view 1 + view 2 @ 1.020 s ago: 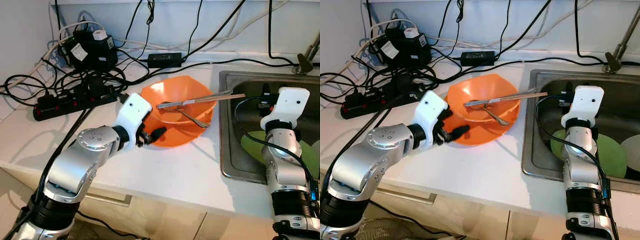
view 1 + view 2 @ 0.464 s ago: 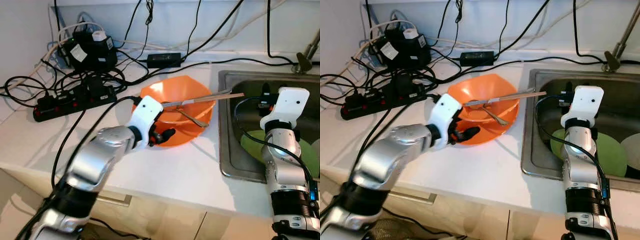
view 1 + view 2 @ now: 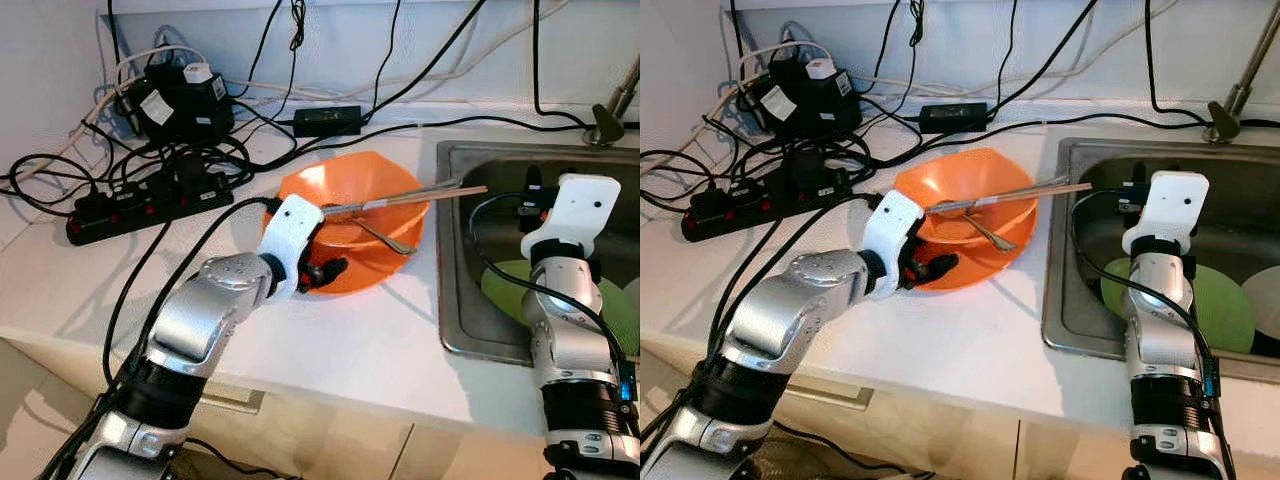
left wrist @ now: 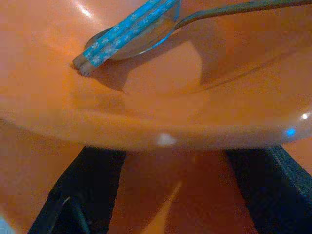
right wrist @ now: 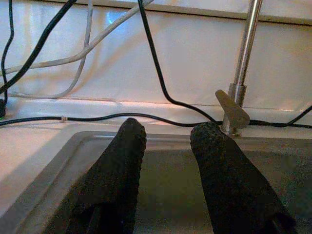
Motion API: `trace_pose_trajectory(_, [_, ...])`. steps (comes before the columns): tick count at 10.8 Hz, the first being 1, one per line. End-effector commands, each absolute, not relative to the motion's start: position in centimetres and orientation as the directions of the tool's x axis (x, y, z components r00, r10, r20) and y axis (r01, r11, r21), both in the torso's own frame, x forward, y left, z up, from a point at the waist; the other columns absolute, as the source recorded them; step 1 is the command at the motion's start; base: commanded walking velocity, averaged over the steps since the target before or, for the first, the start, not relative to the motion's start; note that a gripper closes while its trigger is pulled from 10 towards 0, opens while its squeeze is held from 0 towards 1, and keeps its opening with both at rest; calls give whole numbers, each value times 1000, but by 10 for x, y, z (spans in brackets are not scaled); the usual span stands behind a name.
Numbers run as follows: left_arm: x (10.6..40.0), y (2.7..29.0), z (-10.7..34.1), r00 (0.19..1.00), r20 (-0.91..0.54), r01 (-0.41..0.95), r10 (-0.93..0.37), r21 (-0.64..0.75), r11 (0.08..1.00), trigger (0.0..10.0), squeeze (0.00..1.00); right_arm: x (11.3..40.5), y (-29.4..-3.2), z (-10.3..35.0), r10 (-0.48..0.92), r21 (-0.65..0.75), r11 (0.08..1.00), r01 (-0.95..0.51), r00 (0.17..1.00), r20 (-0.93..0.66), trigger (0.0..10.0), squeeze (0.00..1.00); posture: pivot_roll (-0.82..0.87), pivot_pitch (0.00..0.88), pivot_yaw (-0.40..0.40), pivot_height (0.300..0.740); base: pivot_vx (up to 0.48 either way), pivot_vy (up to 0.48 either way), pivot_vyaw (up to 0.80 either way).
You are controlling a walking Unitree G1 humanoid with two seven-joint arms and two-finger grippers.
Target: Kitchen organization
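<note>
Reaching left gripper (image 3: pixel 322 272) spread at orange bowl (image 3: pixel 372 185) rim

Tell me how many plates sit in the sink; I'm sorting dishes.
2: a green plate on the sink floor behind the right arm, and a pale plate at its far right. More may be hidden.

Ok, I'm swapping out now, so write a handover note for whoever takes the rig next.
Left end effector: at the near rim of the orange bowl, fingers open under it, not clamped.
Right end effector: idle over the sink, open, holding nothing.
Bowl sits on the counter beside the sink, with chopsticks and a spoon inside.
A green plate and a pale plate lie in the sink.
Done: approach.
Left: grasp and move the bowl.
</note>
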State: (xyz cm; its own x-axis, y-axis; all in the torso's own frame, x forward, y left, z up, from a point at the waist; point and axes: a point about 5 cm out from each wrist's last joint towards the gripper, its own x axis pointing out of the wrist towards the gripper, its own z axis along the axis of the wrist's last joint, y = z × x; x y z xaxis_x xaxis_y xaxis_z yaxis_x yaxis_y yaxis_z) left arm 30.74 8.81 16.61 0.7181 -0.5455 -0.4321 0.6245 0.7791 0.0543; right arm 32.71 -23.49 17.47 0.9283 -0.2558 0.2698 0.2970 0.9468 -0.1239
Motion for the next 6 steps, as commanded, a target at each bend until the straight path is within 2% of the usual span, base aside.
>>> trace_pose_trajectory(1, [302, 99, 153, 708, -494, 594, -504, 31, 804, 10000, 0, 325, -234, 175, -256, -118, 948, 296, 928, 269, 10000, 0, 87, 0, 116, 740, 0, 0, 0])
trace_pose_trajectory(6, [278, 118, 156, 699, -527, 561, -483, -14, 828, 10000, 0, 327, -232, 175, -247, -118, 951, 285, 932, 264, 10000, 0, 121, 0, 110, 740, 0, 0, 0])
